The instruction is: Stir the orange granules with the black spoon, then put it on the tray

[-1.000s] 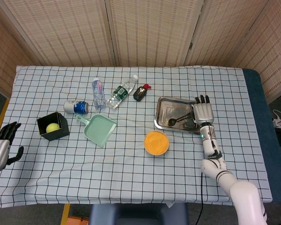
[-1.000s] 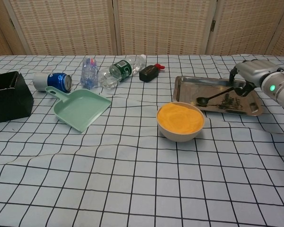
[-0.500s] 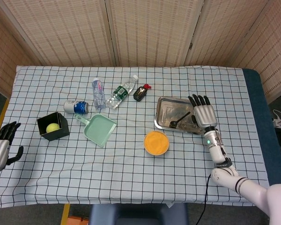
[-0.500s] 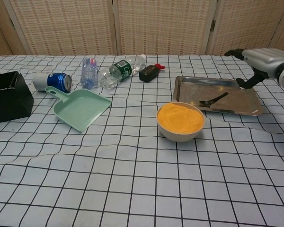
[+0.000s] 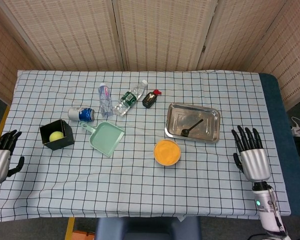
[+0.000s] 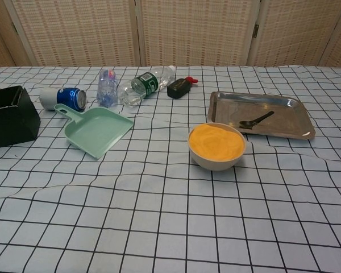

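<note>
Two hands showed in head view, both empty with fingers spread: left hand (image 5: 0, 160) at lower-left frame edge, right hand (image 5: 252, 155) lower right, over the checked tablecloth (image 5: 140, 180). Black spoon (image 5: 191, 127) lay inside the shiny rectangular metal tray (image 5: 210, 116), right of centre; round bowl of orange granules (image 5: 167, 152) just below the tray's lower-left corner. Open cloth across the bottom.

Chest view: no hands. Spoon (image 6: 256, 120) flat in tray (image 6: 284, 102); granules (image 6: 216, 141) matte, level, centre. Bottle labels unreadable.
</note>
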Motion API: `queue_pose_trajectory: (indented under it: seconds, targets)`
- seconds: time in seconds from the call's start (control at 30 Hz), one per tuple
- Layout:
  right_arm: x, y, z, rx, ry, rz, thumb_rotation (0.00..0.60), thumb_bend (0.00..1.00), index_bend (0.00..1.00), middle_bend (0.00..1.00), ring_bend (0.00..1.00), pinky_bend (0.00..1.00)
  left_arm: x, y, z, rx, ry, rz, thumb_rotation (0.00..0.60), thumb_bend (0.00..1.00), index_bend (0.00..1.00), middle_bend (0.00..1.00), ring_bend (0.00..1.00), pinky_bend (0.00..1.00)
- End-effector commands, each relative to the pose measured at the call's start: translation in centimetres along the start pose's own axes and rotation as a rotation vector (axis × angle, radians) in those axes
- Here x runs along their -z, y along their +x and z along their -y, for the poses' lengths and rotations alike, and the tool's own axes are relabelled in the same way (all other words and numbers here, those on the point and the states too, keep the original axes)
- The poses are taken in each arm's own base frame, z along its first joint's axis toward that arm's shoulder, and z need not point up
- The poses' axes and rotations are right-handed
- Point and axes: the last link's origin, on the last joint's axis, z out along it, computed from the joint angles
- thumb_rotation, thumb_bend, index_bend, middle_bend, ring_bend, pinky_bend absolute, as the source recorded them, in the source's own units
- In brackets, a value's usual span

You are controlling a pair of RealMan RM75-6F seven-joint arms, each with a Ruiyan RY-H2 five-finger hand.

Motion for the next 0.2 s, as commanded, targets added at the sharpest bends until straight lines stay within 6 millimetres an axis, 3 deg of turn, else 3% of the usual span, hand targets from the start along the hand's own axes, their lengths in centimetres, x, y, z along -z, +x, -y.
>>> queue_pose_trajectory:
  seconds: [0.03, 0.2]
  targets:
    - [0.9, -1.4, -1.15, 0.031, -0.016, 0.047, 0.6, 0.35, 0.04, 0.0, 0.0, 0.0, 0.35, 0.06, -0.45, -0.001, -0.03, -0.024, 0.6, 0.47, 0.0, 0.0, 0.01, 0.19]
    - [0.53, -1.44, -0.99, 0.011, -0.012, 0.057, 0.6, 0.35, 0.04, 0.0, 0.0, 0.0, 0.64, -0.05, -0.05, -0.008, -0.006, -0.021, 0.6, 0.47, 0.0, 0.0, 0.01, 0.19]
